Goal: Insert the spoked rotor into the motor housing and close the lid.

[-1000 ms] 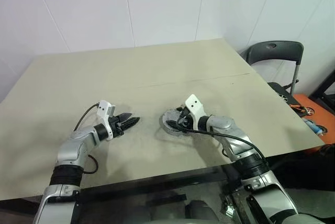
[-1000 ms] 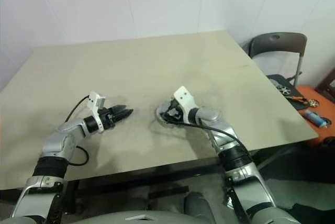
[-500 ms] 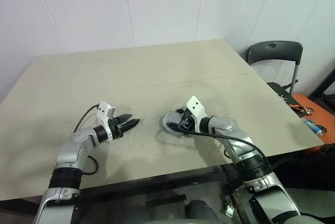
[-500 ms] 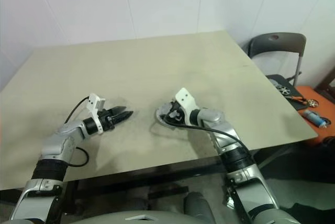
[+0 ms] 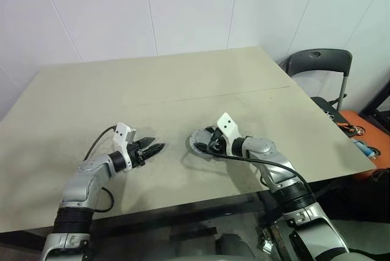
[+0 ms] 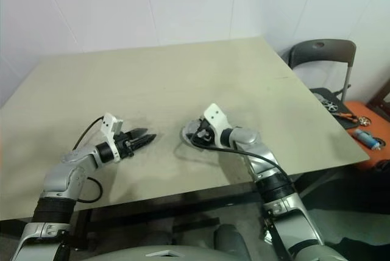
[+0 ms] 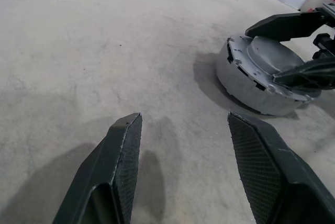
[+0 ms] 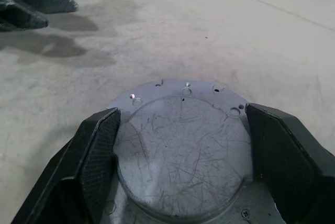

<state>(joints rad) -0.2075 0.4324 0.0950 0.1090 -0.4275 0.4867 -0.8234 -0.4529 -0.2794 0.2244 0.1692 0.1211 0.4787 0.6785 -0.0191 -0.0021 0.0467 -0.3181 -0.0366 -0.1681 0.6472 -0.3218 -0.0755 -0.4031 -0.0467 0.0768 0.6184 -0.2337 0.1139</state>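
Beige table (image 5: 183, 84) with a grey round motor housing (image 7: 264, 80) on it.

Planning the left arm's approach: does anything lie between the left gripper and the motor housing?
Nothing visible does. Only bare table lies between the left gripper, jaws open, and the motor housing; the right gripper is at the housing itself.

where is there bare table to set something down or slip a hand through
The far half of the table, beyond both grippers, is bare to the wall edge, and so is the right side toward the chair. A bare gap lies between the open left gripper and the grey round assembly. It is crowded at the assembly, which the right gripper straddles with its fingers on either side.
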